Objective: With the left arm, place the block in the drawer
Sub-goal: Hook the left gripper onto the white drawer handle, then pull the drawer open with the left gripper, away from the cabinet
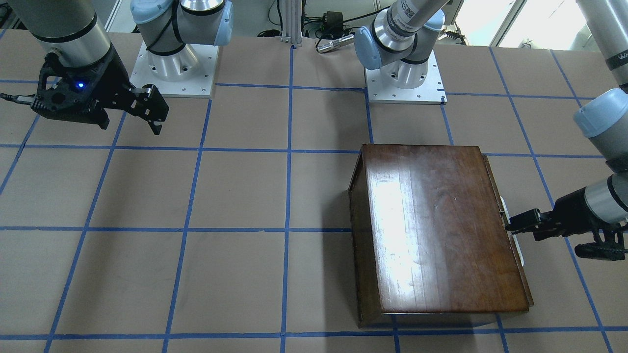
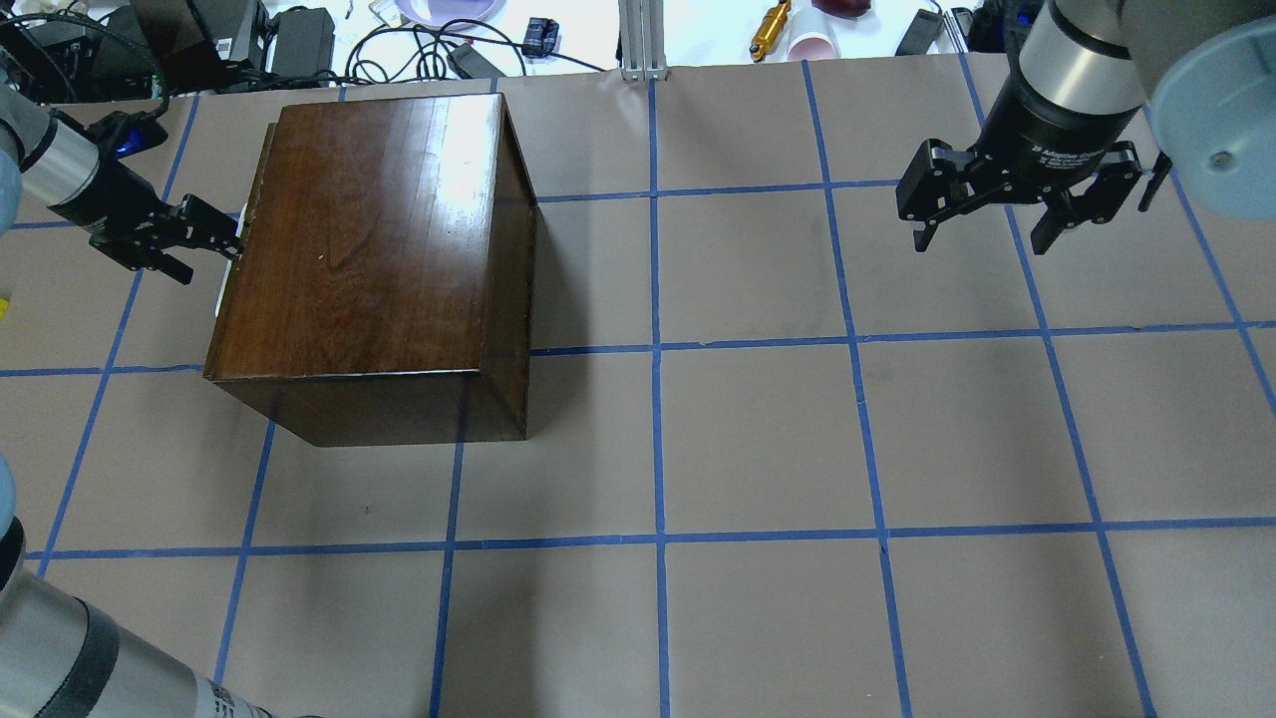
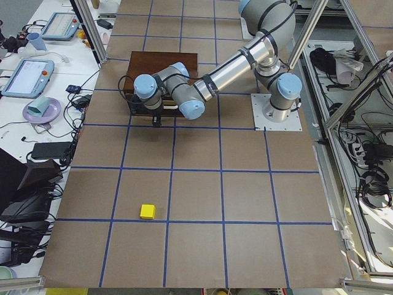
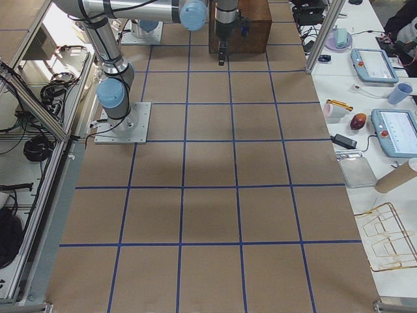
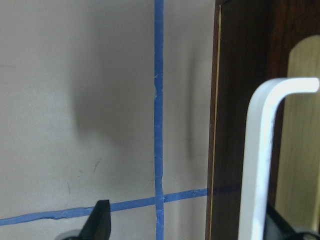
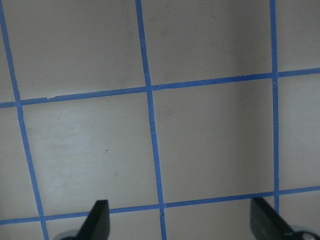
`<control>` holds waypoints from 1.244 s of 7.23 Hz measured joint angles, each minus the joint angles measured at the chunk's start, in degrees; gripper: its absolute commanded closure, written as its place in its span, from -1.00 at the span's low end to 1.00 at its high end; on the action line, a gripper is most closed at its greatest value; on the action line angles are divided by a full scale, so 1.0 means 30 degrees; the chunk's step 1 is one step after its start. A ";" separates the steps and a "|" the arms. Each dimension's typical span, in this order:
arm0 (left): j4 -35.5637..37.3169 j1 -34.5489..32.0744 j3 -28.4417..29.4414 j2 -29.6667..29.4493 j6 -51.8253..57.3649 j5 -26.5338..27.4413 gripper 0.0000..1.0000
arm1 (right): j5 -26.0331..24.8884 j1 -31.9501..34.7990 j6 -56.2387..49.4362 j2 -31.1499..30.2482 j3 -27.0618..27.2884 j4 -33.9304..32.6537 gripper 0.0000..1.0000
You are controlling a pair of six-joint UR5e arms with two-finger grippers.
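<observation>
The yellow block [image 3: 147, 211] lies on the table far from the box, seen in the exterior left view. The glossy dark-brown box [image 2: 369, 239] stands on the table's left half. Its drawer sits pushed in, and I see its dark front [image 5: 240, 100] and white handle [image 5: 260, 150]. My left gripper [image 2: 214, 249] is at that front, open. In the left wrist view the handle stands between the fingers, close to the right one. It also shows in the front view [image 1: 510, 226]. My right gripper [image 2: 982, 239] hangs open and empty above the table's far right.
The table is brown board with a blue tape grid [image 2: 658, 349]. Both arm bases [image 1: 405, 73] stand at the robot's edge. Cables, cups and tools [image 2: 439, 30] lie beyond the far edge. The box's top [image 1: 441, 225] is bare.
</observation>
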 measured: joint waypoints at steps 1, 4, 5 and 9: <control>0.0001 0.0005 0.0008 0.0003 0.0194 0.0003 -1.00 | 0.0000 -0.0002 0.0000 -0.0001 0.0000 0.0000 -1.00; 0.0206 0.0028 0.0069 0.0013 0.0981 0.0519 -1.00 | 0.0000 0.0002 -0.0001 0.0000 0.0000 0.0000 -1.00; 0.0449 0.0029 0.0143 -0.0011 0.1297 0.0920 -1.00 | 0.0000 0.0006 0.0000 0.0000 -0.0001 0.0000 -1.00; 0.0642 0.0049 0.0248 -0.0058 0.2025 0.1275 -1.00 | 0.0000 0.0008 0.0000 0.0000 0.0000 0.0000 -1.00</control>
